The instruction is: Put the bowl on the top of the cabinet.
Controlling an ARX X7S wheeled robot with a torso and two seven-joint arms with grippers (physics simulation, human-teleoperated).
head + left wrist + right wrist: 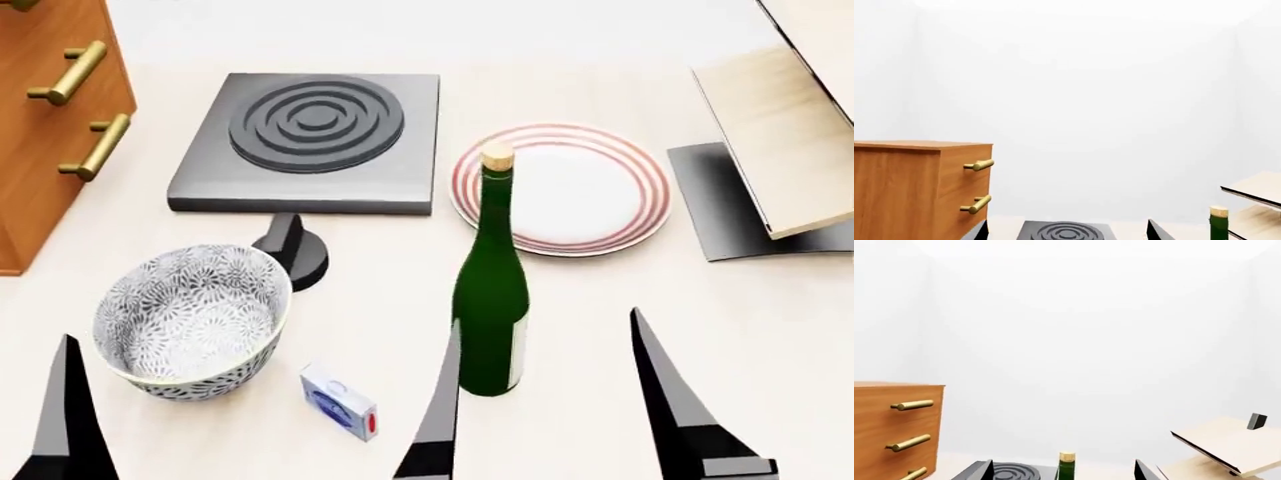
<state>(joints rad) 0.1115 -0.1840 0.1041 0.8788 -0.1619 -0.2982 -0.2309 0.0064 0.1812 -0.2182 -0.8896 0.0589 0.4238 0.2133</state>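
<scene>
My left gripper stood open, the bowl not yet between its fingers. I judged to lower onto the rim, avoiding the small box beside my inner finger.

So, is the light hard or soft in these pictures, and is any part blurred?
Head view: soft light, with only faint shadows beside the bowl and the bottle; all is sharp. Both wrist views: mostly bright white wall, washed out at the corners, while the cabinet keeps clear edges.
</scene>
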